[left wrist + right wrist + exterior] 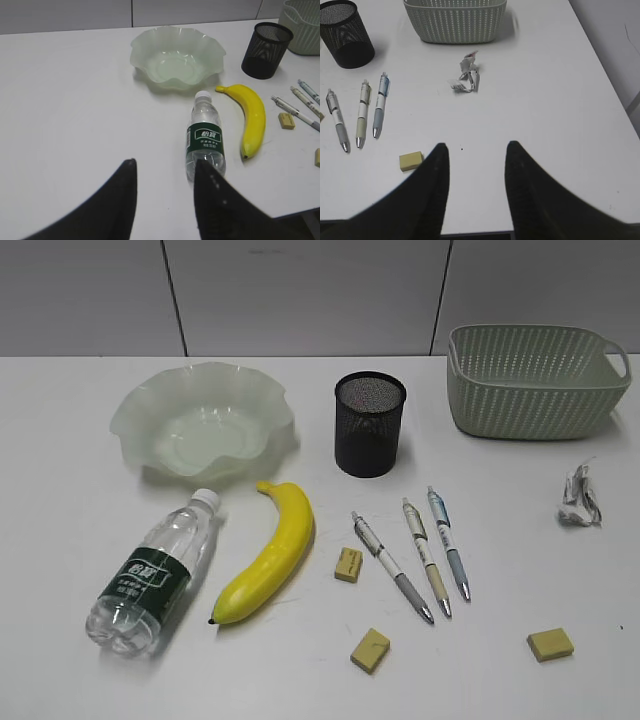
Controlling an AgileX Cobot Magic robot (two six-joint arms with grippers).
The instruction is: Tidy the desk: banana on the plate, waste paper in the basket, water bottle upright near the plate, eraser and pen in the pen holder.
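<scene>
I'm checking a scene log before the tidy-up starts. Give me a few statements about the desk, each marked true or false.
1. The water bottle lies on its side. True.
2. The banana is on the plate. False: it lies on the desk in front of the plate.
3. Three pens lie side by side. True.
4. The waste paper is in the basket. False: it sits on the desk in front of the basket.
5. Both grippers hold nothing. True.

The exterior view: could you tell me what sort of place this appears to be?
Probably an office desk staged for a tidying exercise: a plain white desk against grey partition panels, with pens, erasers and a mesh pen holder.
</scene>
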